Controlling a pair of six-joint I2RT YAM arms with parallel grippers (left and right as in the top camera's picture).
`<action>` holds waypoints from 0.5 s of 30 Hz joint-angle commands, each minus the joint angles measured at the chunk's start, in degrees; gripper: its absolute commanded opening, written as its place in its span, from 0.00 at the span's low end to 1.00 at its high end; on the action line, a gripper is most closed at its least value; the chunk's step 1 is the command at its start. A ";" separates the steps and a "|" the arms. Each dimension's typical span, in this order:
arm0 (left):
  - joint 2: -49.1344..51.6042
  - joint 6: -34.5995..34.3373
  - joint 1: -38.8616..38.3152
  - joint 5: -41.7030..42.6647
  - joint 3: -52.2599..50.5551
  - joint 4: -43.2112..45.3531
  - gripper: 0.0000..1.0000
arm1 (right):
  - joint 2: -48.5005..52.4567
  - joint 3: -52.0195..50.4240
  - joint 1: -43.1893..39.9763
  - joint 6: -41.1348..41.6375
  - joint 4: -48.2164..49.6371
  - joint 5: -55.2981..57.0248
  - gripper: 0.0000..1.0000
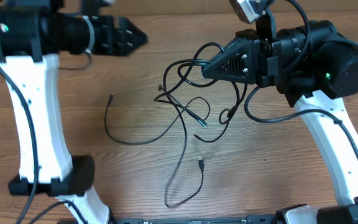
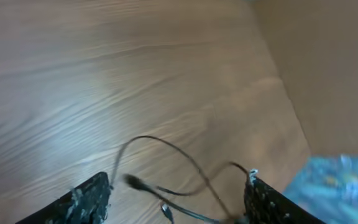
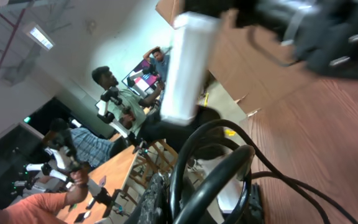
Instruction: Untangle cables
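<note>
**Left jaws wide, right jaws pinched**

The left arm (image 1: pixel 33 106) stands at the table's left side. Its white link runs up from the near edge, then bends so the black wrist lies level and points right. The left gripper (image 1: pixel 140 36) has its jaws well apart, and in its wrist view the two fingers (image 2: pixel 89 198) sit near the frame's lower corners. The right arm (image 1: pixel 328 134) stands opposite, its wrist turned left and tilted so its camera looks out across the room. The right gripper (image 1: pixel 205 70) is pinched closed on the cables (image 3: pixel 213 174)
</note>
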 commanded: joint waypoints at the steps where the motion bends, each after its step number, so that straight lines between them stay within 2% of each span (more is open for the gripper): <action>1: -1.55 0.66 -4.76 -1.49 0.63 -0.02 0.70 | 1.16 0.87 -0.70 -1.20 0.24 -2.69 0.04; 6: -1.62 0.07 -8.90 -1.44 0.63 -1.33 0.70 | 2.36 0.83 -4.26 -2.08 -2.05 -2.69 0.04; 15: -2.16 1.14 -9.66 0.74 0.63 -2.56 0.69 | 2.47 0.83 -10.73 -3.43 -5.33 -2.69 0.04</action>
